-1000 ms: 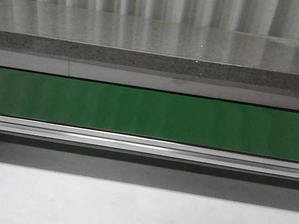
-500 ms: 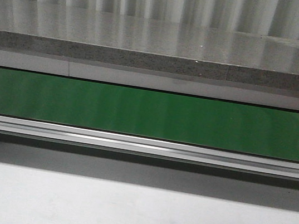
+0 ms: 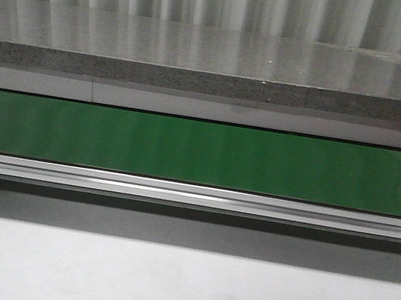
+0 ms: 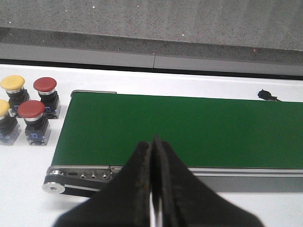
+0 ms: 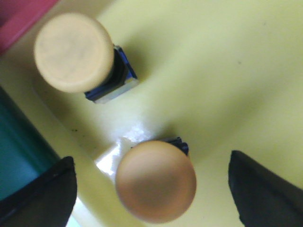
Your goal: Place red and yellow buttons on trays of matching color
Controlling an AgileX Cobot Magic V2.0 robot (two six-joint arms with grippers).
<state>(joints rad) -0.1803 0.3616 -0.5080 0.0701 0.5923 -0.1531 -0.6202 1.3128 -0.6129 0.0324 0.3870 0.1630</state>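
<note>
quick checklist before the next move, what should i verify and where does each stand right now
1. Right hand open: ok, its fingers stand wide apart on either side of a yellow button.
2. That button is on the matching tray: ok, it sits on the yellow tray beside another yellow button.
3. Left hand ready to grasp: not ok, its fingers are shut together with nothing between them.
4. Buttons left to sort: ok, two red buttons and two yellow ones wait beside the end of the green belt.
5. Belt free of buttons: ok in the front view.
6. Red tray contents: cannot tell.
</note>
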